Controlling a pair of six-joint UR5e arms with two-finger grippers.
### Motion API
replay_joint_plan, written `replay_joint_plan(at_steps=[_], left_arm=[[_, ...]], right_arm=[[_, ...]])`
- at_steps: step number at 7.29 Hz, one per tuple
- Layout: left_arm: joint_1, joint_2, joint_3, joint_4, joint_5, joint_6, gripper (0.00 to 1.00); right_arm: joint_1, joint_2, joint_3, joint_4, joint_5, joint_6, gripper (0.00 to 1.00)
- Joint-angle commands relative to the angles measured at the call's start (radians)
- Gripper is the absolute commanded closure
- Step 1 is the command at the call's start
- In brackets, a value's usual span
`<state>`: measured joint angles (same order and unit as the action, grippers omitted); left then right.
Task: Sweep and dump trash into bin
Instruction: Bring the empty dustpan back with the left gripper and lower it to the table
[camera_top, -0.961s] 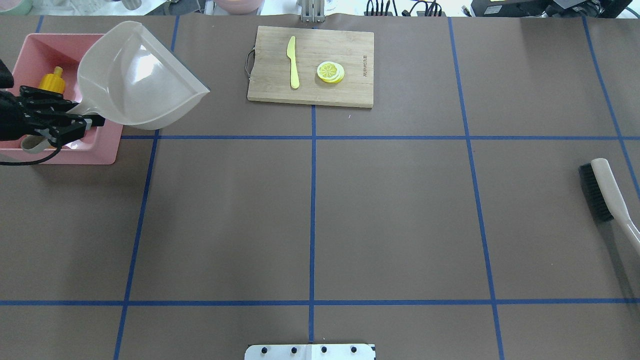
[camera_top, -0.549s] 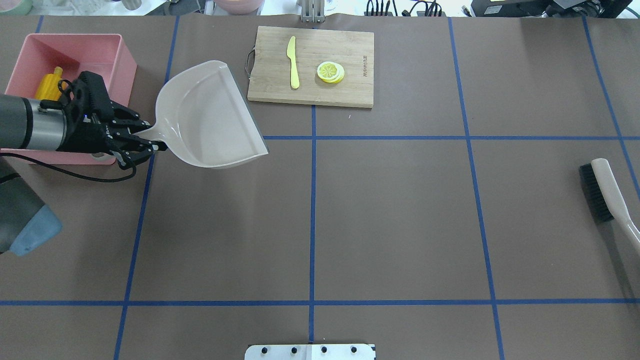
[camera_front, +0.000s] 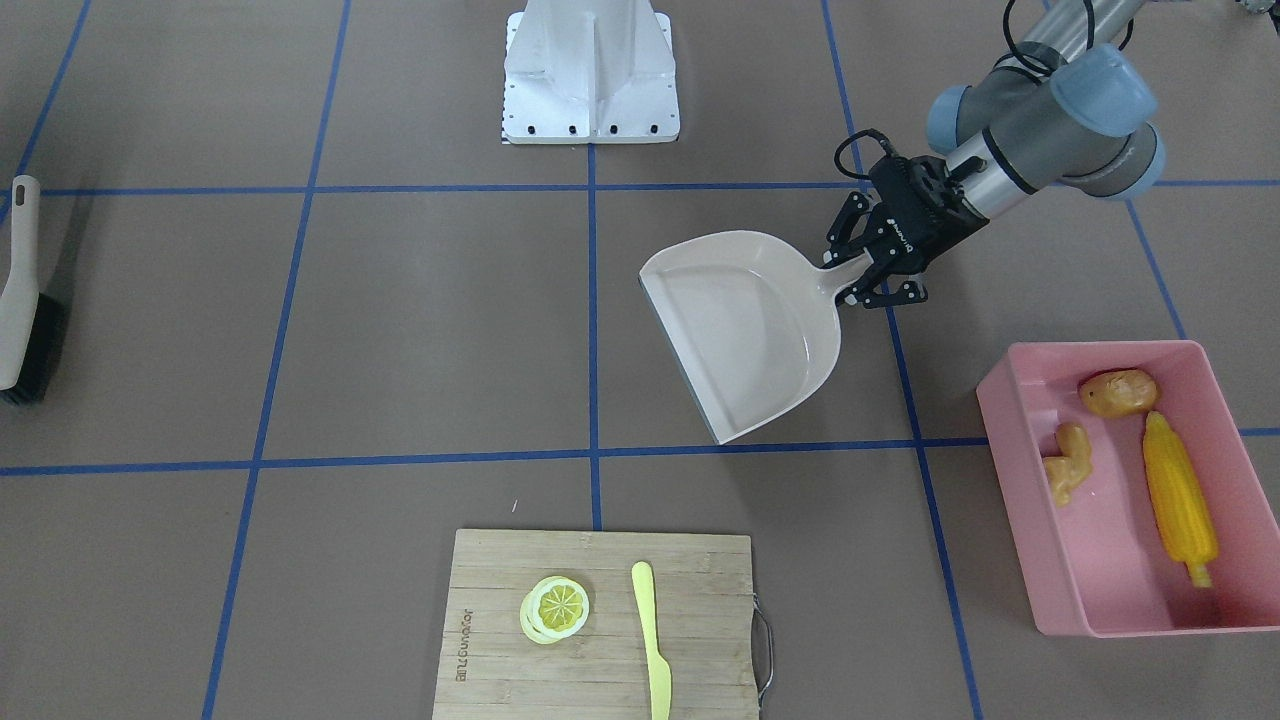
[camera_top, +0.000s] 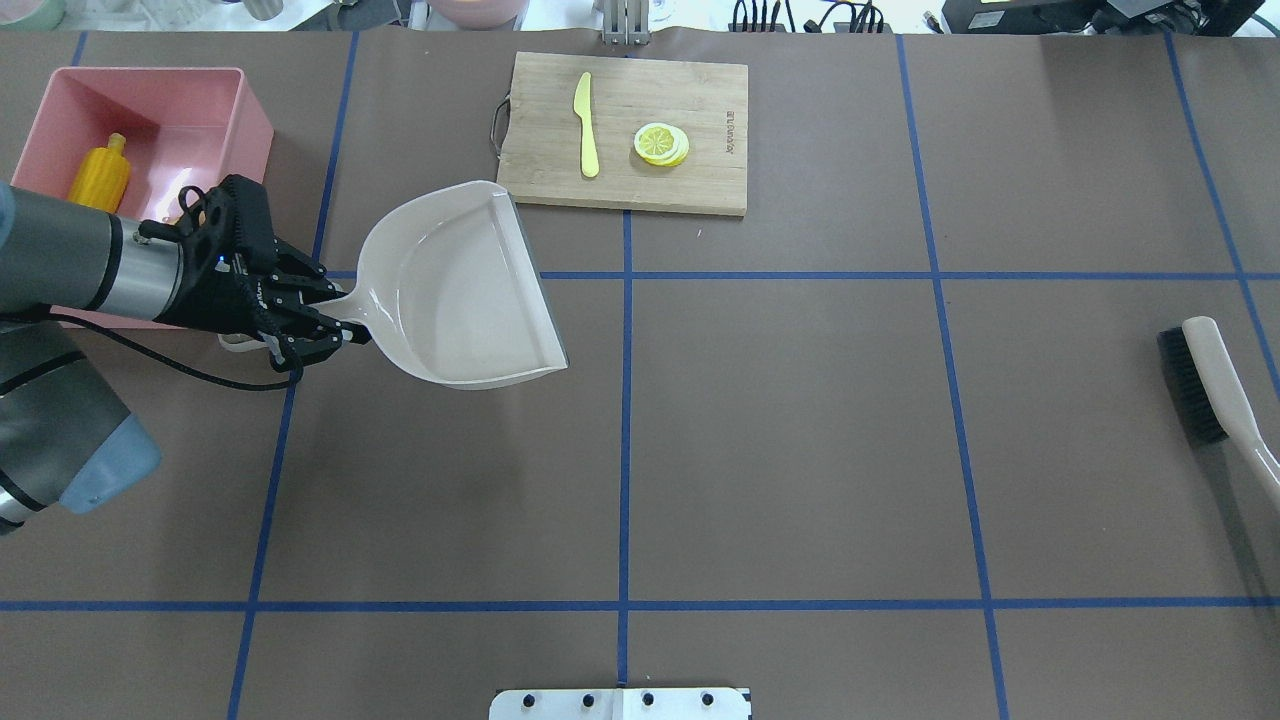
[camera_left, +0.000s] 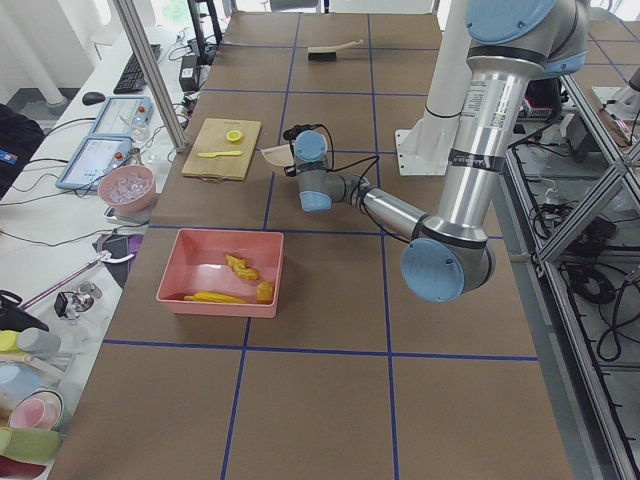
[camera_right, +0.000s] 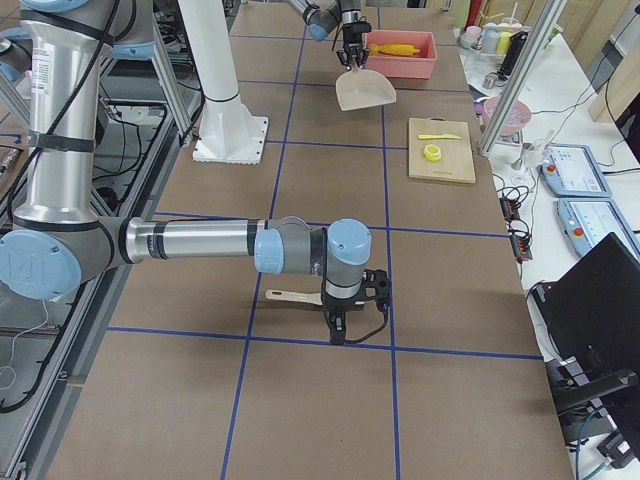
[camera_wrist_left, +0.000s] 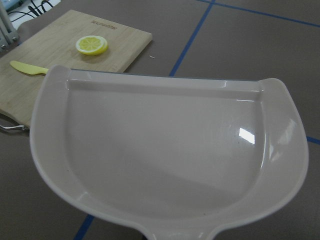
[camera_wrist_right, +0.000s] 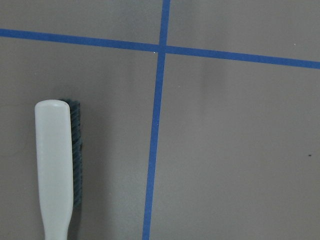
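While one bin (camera_front: 1110, 505) holds three toys (camera_front: 1180, 505), one dustpan (camera_front: 745, 330)

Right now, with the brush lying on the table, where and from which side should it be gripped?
Grip the brush by its long pale handle, from straight above, jaws across its narrow width. It lies flat, bristles at one end, the rest of the handle bare.

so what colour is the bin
Pink; the bin shows best in the front-facing view.
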<state>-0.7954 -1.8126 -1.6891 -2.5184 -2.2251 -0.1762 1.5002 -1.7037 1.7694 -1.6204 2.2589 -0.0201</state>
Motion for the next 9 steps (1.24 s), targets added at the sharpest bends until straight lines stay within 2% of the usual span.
replay_joint_plan(at_steps=[1,2,3,4,7,9], left_arm=[[0.034,-0.031,0.008,0.099,-0.002,0.001,1.0],[0.036,-0.034,0.002,0.098,-0.004,0.009,1.0],[0.036,-0.046,-0.009,0.092,0.001,0.237,1.0],[0.036,-0.072,-0.003,0.102,0.002,0.573,1.0],[0.073,-0.074,0.031,0.105,-0.007,0.471,1.0],[0.093,-0.082,0.042,0.159,-0.014,0.416,1.0]], right_arm=[[0.0,0.018,0.005,0.001,-0.013,-0.001,0.0],[0.0,0.051,-0.007,0.029,-0.015,0.0,0.0],[-0.001,0.055,-0.014,0.069,-0.022,-0.001,0.0],[-0.002,0.055,-0.036,0.079,-0.024,0.0,0.0],[-0.002,0.056,-0.05,0.08,-0.028,0.0,0.0],[-0.002,0.056,-0.048,0.08,-0.051,-0.001,0.0]])
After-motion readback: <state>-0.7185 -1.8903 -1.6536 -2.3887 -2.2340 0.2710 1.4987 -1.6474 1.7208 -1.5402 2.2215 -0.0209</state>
